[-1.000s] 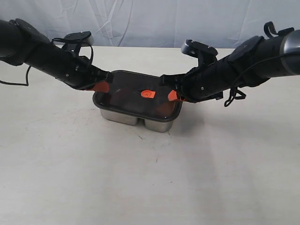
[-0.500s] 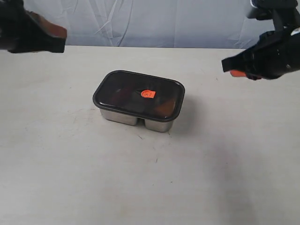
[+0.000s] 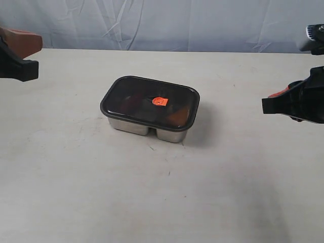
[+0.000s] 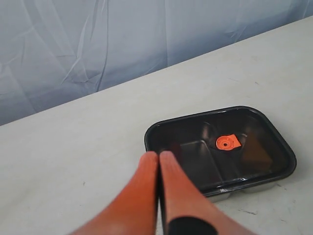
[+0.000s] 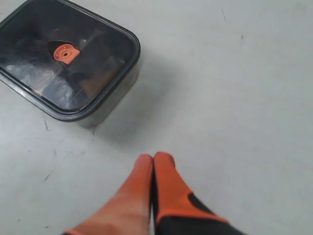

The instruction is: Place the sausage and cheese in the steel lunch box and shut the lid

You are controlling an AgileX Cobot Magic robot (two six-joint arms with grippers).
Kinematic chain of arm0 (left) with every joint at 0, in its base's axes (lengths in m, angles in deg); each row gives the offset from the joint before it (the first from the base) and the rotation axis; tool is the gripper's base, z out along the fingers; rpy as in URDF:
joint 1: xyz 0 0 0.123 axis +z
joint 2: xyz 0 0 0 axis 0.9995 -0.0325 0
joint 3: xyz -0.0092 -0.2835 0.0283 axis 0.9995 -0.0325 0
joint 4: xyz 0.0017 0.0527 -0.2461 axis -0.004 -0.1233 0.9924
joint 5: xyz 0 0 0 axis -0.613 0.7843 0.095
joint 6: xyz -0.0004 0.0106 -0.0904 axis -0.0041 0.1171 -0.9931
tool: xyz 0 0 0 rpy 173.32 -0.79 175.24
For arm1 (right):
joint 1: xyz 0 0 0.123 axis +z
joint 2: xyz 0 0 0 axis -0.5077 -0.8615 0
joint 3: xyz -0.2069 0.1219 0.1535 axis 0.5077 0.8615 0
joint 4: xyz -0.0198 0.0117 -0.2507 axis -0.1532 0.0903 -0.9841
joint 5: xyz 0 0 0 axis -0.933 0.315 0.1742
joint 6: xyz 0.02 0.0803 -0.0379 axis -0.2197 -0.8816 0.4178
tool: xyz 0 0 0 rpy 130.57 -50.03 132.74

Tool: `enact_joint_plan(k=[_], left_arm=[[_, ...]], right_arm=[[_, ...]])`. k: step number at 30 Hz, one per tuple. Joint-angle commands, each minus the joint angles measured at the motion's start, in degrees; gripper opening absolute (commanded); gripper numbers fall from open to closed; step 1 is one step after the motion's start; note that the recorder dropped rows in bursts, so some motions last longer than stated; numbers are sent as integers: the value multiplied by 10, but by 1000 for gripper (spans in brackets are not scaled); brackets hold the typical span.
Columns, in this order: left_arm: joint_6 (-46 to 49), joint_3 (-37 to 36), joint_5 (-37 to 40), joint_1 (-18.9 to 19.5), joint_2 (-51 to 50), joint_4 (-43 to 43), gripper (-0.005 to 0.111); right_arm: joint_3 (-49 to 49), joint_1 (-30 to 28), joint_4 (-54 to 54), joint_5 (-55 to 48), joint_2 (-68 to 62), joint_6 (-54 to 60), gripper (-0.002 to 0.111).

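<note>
The steel lunch box stands mid-table with the dark lid lying flat on it, orange tab in the centre. Through the lid a reddish shape, perhaps the sausage, and an orange shape, perhaps the cheese, show faintly. My left gripper is shut and empty, held off at the far left edge. My right gripper is shut and empty, far to the right of the box.
The white table carries only the box. A pale blue cloth backdrop hangs behind the far edge.
Both grippers have drawn away from the lid's ends, the left out to the left edge, the right out to the right and lower. The lid rests on the box.
</note>
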State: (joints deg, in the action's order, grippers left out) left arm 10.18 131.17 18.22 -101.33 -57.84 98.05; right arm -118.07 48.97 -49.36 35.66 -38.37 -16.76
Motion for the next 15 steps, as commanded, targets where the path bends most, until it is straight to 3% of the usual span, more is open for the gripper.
enact_joint_plan(k=[1, 9, 15], left_arm=[[-1, -2, 0, 0, 5, -2, 0], [-1, -2, 0, 0, 5, -2, 0], [-1, -2, 0, 0, 5, -2, 0]], right_arm=[[2, 0, 2, 8, 9, 0, -1], [2, 8, -32, 49, 143, 4, -1], [60, -100, -22, 60, 279, 2, -1]])
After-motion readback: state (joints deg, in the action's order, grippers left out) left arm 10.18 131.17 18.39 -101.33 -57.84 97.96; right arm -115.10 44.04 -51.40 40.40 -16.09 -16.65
